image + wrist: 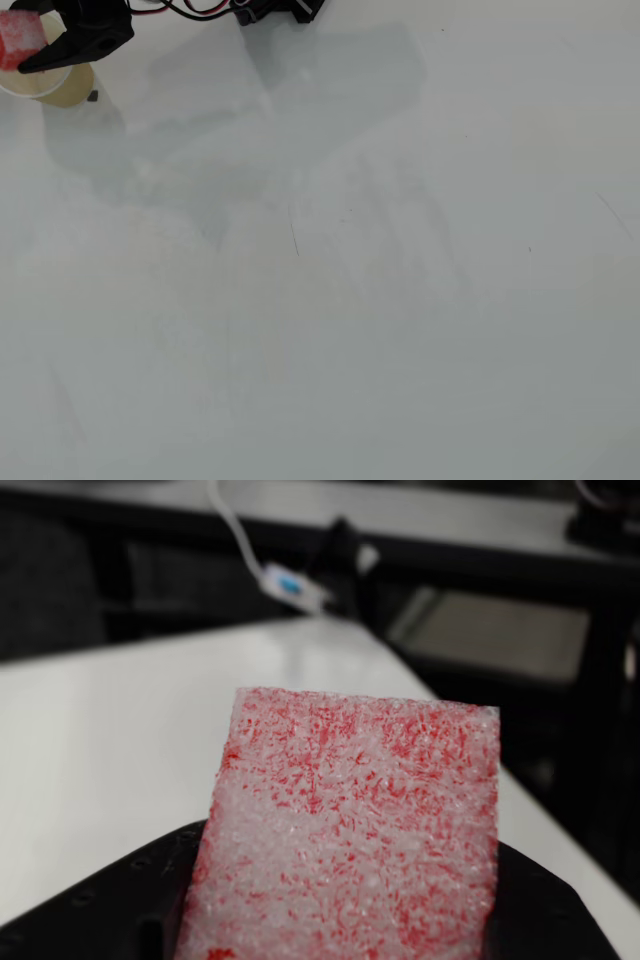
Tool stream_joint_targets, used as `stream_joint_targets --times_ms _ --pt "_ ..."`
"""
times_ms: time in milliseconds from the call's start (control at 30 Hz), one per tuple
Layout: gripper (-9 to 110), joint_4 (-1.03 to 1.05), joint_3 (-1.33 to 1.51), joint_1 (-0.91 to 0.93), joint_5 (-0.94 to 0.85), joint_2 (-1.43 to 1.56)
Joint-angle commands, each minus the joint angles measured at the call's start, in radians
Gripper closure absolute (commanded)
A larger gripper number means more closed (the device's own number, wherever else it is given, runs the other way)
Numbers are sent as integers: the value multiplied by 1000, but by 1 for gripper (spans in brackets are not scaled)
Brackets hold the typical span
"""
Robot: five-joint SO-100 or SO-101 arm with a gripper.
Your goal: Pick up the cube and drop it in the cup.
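In the overhead view my black gripper point(24, 48) is at the far top-left corner, shut on the red-pink speckled cube point(20, 36). The cube is held above the beige cup point(68, 88), whose round rim shows just below the lower finger point(80, 45). Most of the cup is hidden by the gripper and the picture's edge. In the wrist view the cube point(345, 820) fills the lower middle, with its worn whitish face toward the camera. A black finger point(90, 910) lies on each side of it. The cup is out of the wrist view.
A small dark speck point(92, 96) lies beside the cup. The arm's base and wires point(270, 10) are at the top edge. The white table point(380, 300) stretches right and down. In the wrist view a white cable with a blue plug point(285, 583) lies past the table's edge.
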Motion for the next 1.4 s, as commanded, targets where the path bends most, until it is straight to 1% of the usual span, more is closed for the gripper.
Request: stream_joint_targets --times_ms 0,333,767,1367 --pt "92 72 -163 20 -2 -28" --pt "93 132 -299 41 0 -133" --pt "94 230 -413 32 2 -247" --pt "95 304 -543 32 5 -403"
